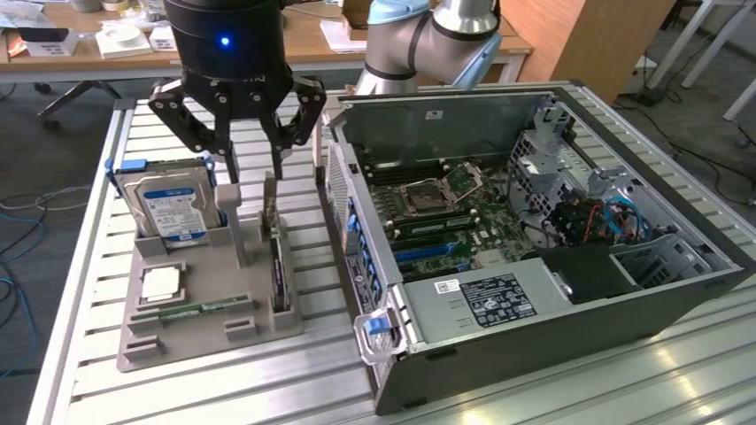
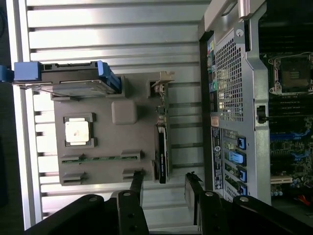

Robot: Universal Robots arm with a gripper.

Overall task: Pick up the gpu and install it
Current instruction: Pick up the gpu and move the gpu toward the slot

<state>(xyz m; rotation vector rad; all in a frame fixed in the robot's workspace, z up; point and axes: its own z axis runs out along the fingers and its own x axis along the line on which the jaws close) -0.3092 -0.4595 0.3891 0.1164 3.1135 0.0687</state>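
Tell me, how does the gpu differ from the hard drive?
The hard drive is thick and silver with a blue-white label; the gpu is a thin black card. The hard drive shows its broad face in the exterior view; the gpu shows its edge. Both stand in the gray holder.

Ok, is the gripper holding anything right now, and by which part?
Nothing. The gripper hangs open over the gpu, which stands on edge in the gray tray.

Workshop-type room. A slatted aluminium table [image 1: 661, 372] fills most of the space and catches soft glare toward the exterior view's right. Behind it sits a wooden desk [image 1: 301, 46] cluttered with small white boxes [image 1: 119, 40], next to a tall wooden cabinet [image 1: 590, 40]. The floor [image 1: 709, 133] is dark grey, with loose cables [image 1: 14, 212].
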